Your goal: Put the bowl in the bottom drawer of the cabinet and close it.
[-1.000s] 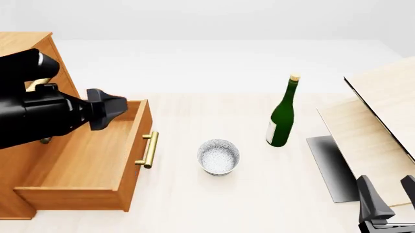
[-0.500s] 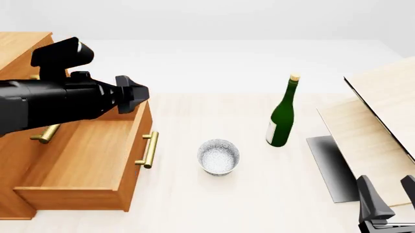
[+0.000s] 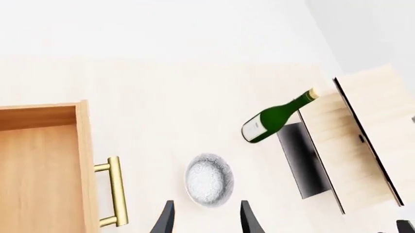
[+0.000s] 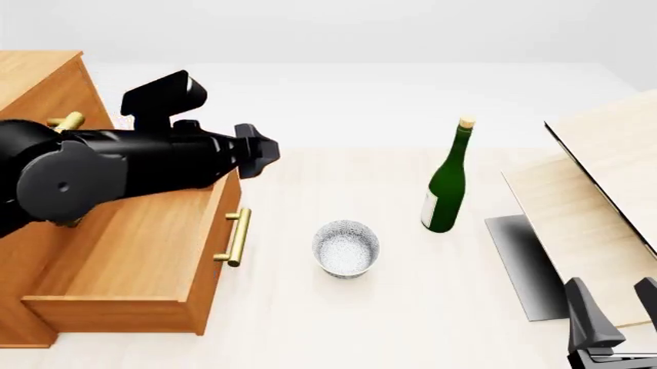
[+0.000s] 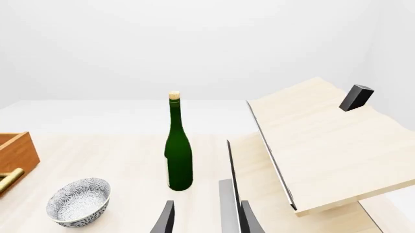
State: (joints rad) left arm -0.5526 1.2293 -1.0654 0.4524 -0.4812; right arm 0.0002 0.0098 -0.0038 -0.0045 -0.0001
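Note:
The speckled white-grey bowl (image 4: 346, 247) stands upright on the table, to the right of the cabinet (image 4: 41, 77). The cabinet's bottom drawer (image 4: 134, 261) is pulled out and holds nothing; its brass bar handle (image 4: 236, 237) faces the bowl. My left gripper (image 4: 264, 151) hovers over the drawer's far right corner, left of the bowl and well above it. In the left wrist view that gripper (image 3: 206, 221) is open, with the bowl (image 3: 208, 179) just beyond its fingertips. My right gripper (image 4: 616, 307) is open at the near right edge, far from the bowl (image 5: 79, 201).
A green wine bottle (image 4: 447, 184) stands right of and behind the bowl. Pale wooden boards (image 4: 595, 192) slope over a dark grey plate (image 4: 524, 261) at the right. A brass handle of an upper drawer (image 4: 67, 121) shows behind my left arm.
My left arm has swung to the right, from above the open drawer toward the bowl, and now stretches past the drawer's far corner. The right gripper, bowl and drawer have not moved.

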